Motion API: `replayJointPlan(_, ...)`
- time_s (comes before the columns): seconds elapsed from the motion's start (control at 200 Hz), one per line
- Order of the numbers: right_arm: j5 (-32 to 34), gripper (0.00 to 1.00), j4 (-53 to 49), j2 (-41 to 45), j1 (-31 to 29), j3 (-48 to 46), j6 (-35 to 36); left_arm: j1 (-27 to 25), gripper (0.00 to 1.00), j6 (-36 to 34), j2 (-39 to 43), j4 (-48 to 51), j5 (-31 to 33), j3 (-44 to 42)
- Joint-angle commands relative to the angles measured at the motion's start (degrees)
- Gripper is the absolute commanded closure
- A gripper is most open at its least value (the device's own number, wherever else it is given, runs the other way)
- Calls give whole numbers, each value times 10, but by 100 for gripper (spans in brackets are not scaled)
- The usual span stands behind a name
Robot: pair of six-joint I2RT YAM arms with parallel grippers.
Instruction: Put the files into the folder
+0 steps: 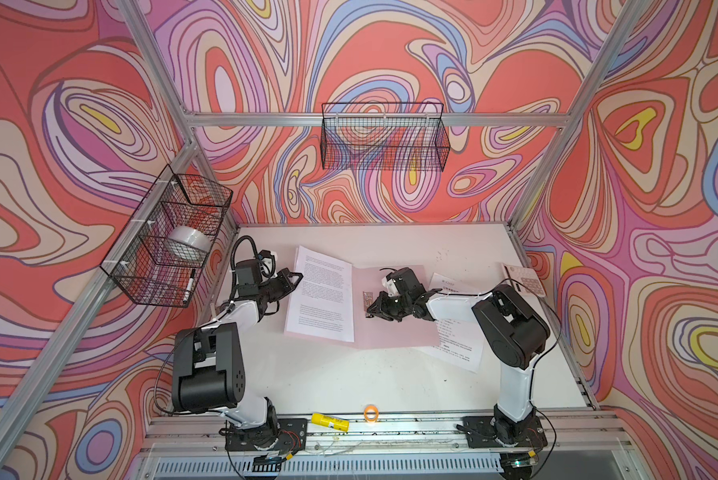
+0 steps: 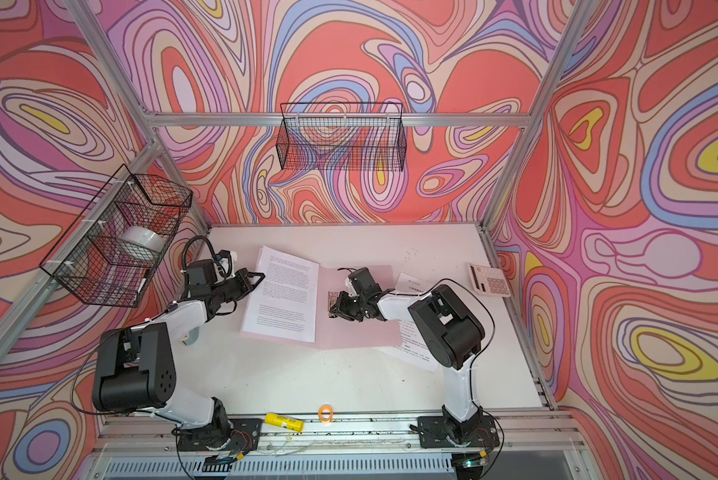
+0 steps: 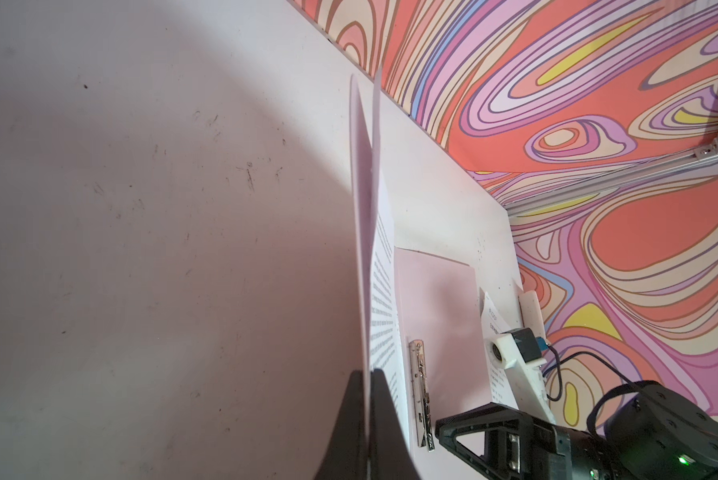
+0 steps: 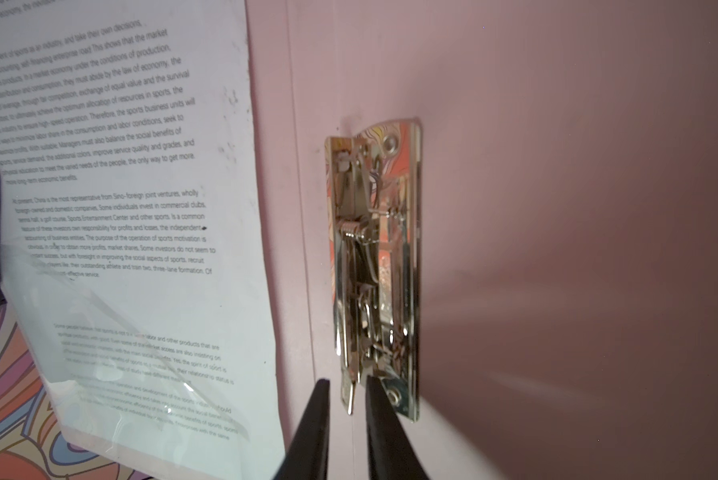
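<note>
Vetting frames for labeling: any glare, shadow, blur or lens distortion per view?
Both top views: even light on the table, hardly any shadow. Left wrist: broad shadow across it. Right wrist: metal clip on the folder mirrors the wallpaper; glare streaks wash out part of the printed sheet.

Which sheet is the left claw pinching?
The all-text sheet, lifted at its edge over the folder; the logo-headed sheet lies flat under the right arm.

Lab rig: aluminium frame [image 1: 265, 120]; patterned backdrop [image 1: 390, 50]
</note>
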State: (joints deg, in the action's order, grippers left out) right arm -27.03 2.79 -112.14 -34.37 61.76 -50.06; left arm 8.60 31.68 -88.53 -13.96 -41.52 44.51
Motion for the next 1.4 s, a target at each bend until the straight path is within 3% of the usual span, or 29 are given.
replayJointPlan(0.0, 0, 83, -6, 4, -1, -3, 1, -3, 100, -9, 6, -12, -11, -7)
replayJointPlan(0.511, 38, 82, -47, 5, -6, 14, 10, -6, 100, -9, 7, -11, -7, -8)
replayJointPlan(1.147, 41, 84, -53, -4, -26, 28, 7, -7, 100, -8, 3, -11, -9, -8)
replayJointPlan(1.327, 44, 100, -62, -15, -26, 35, 3, -7, 100, -8, 3, -11, -10, -8)
replayJointPlan(1.393, 46, 100, -68, -19, -26, 37, 2, -7, 100, -10, 4, -9, -9, -8)
